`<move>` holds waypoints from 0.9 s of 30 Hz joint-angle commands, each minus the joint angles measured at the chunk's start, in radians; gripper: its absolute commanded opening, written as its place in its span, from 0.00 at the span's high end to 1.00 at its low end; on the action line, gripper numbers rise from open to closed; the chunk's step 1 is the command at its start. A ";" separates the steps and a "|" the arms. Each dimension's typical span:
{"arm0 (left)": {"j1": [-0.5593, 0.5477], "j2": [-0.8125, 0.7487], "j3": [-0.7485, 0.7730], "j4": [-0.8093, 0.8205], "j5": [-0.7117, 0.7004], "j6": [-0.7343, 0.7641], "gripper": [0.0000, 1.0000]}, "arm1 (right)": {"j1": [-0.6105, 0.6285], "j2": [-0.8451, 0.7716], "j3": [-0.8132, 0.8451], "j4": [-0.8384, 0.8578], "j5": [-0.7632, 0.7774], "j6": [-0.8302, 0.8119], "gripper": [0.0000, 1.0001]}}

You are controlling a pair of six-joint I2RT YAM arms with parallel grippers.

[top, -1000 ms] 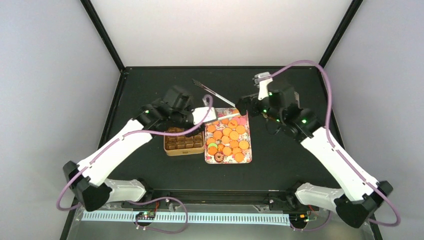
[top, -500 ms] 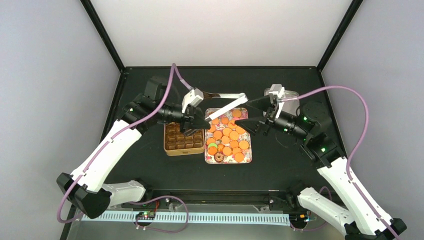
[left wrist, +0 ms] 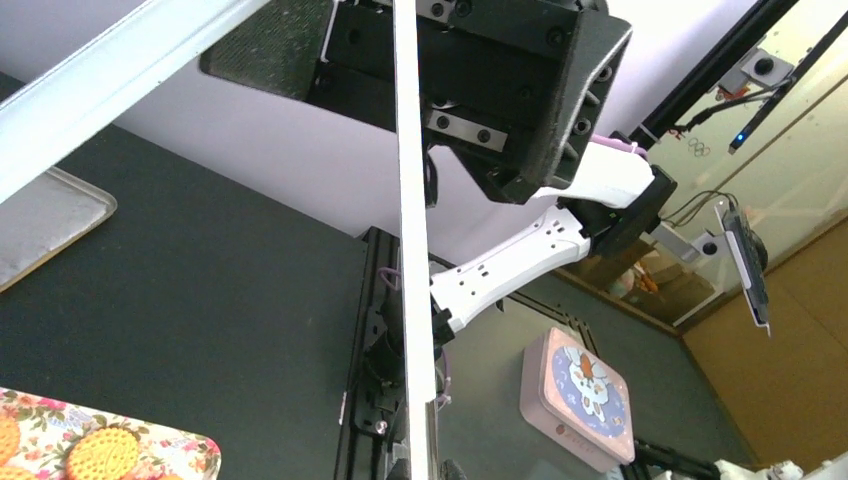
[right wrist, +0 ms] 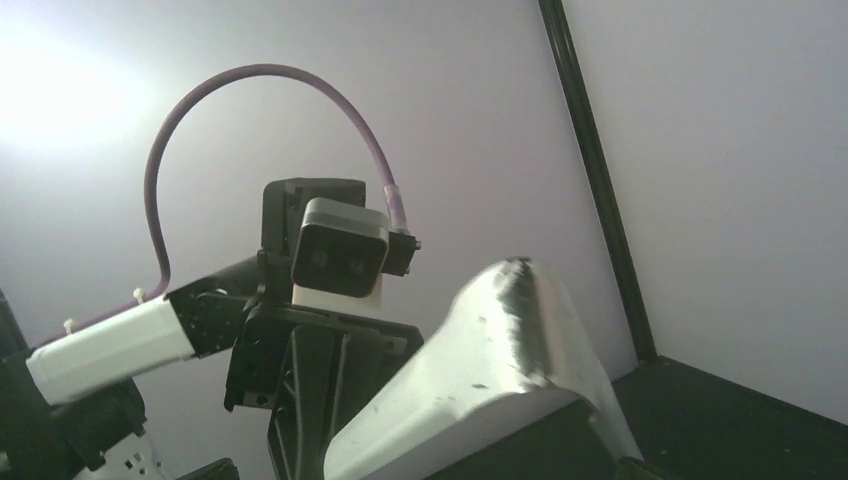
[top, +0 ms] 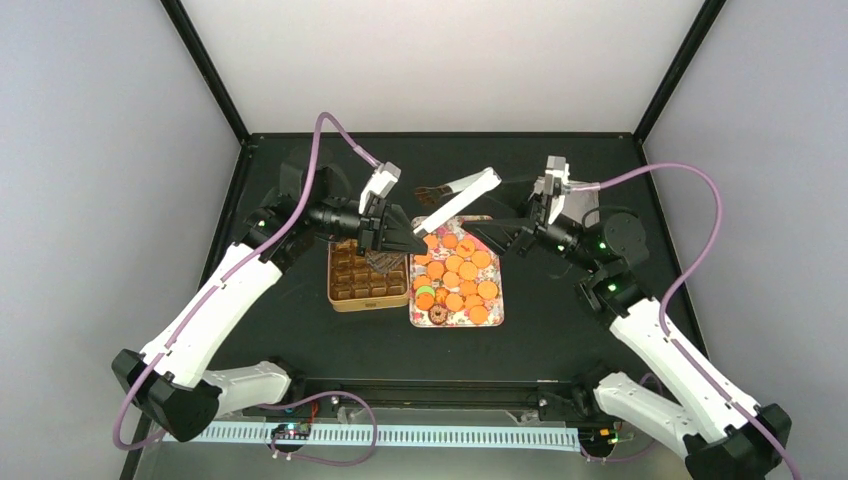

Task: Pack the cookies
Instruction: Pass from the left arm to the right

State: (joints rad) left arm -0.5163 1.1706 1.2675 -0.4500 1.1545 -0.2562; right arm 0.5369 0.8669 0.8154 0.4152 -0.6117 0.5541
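2 containers sit just beside each other on the black table (top: 540, 340). The L one is a gold square tin (top: 365, 304) w/ dark brown paper cups (top: 355, 283) in rows. Its far part is hidden under the arm, so I can't count the cups. The R one is a flat flowery tray (top: 455, 321). The cookies (top: 460, 270) all lie on it, close together in 1 layer.

Count: approx 15 round orange ones (too small to count for sure). 1 green one (top: 427, 292) is at the tray's L edge. 1 pink one (top: 485, 241) is near the far R corner. 1 brown ring one (top: 438, 315) is near the front L corner. There is 1 pair of white tongs (top: 460, 198).

The L gripper (top: 408, 235) hangs over the far R corner of the tin. Its fingers are squeezed tight on the tongs, which stick up & out over the far end of the tray. The tongs' 2 arms are spread apart.

The R gripper (top: 497, 233) hangs over the far R part of the tray, fingers wide apart & holding nothing. I can't tell if it touches the tongs.
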 commanded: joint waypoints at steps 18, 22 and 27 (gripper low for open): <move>0.016 -0.024 0.008 0.120 0.023 -0.120 0.98 | 0.014 0.094 0.090 0.005 0.063 -0.018 0.00; 0.022 -0.027 0.010 0.104 0.016 -0.103 0.99 | 0.014 0.057 0.153 -0.205 0.058 -0.108 0.00; 0.024 -0.031 0.003 0.099 0.012 -0.095 0.98 | 0.014 0.018 0.139 -0.232 0.110 -0.117 0.00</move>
State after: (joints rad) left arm -0.5022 1.1694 1.2671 -0.3531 1.1561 -0.3672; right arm 0.5495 0.9016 0.9405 0.2691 -0.5514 0.4908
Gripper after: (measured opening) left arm 0.025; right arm 0.997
